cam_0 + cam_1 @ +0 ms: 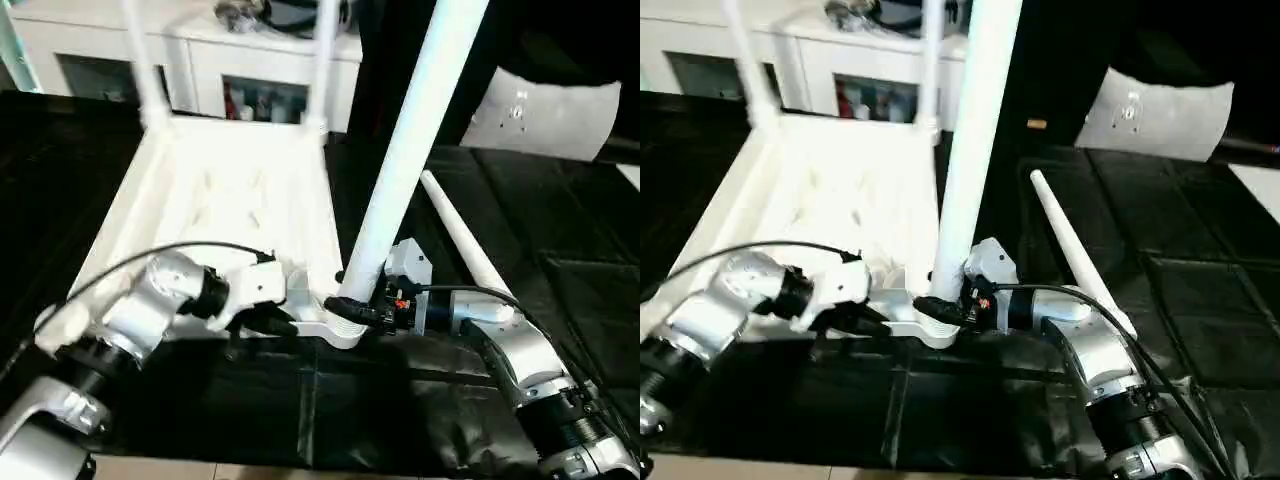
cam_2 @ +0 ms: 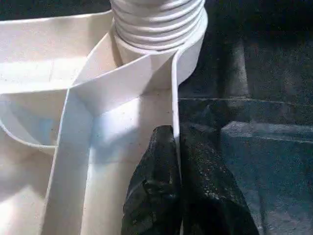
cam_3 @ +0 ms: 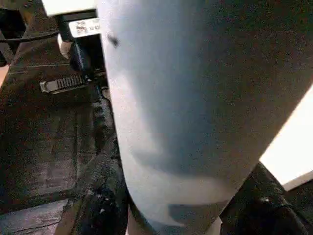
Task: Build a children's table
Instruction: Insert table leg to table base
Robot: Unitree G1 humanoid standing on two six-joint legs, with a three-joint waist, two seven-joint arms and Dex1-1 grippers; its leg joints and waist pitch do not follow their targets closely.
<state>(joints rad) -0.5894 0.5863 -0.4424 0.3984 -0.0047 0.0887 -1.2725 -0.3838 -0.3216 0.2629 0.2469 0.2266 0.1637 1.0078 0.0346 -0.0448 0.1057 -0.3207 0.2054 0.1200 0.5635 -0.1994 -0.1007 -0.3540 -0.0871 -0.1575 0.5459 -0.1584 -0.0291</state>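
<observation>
The children's table top (image 1: pixel 120 215) lies upside down on the black mat, ribs facing up. Two white legs (image 1: pixel 145 70) (image 1: pixel 325 60) stand in its far corner sockets. A third leg (image 1: pixel 410 150) rises, slightly tilted, from the near right corner socket (image 1: pixel 345 325). My right gripper (image 1: pixel 358 308) is shut on that leg's base, with black fingers (image 3: pixel 98 205) on both sides of it. My left gripper (image 2: pixel 177 134) is shut on the top's thin near rim wall (image 2: pixel 175 98), just beside the leg's threaded end (image 2: pixel 156 24). A fourth leg (image 1: pixel 465 240) lies loose on the mat to the right.
A white cabinet (image 1: pixel 200 60) with shelves stands behind the table top. A white cushion-like object (image 1: pixel 550 110) sits at the back right. The black mat (image 1: pixel 560 300) stretches right of the loose leg. A black cable (image 1: pixel 150 255) loops over my left forearm.
</observation>
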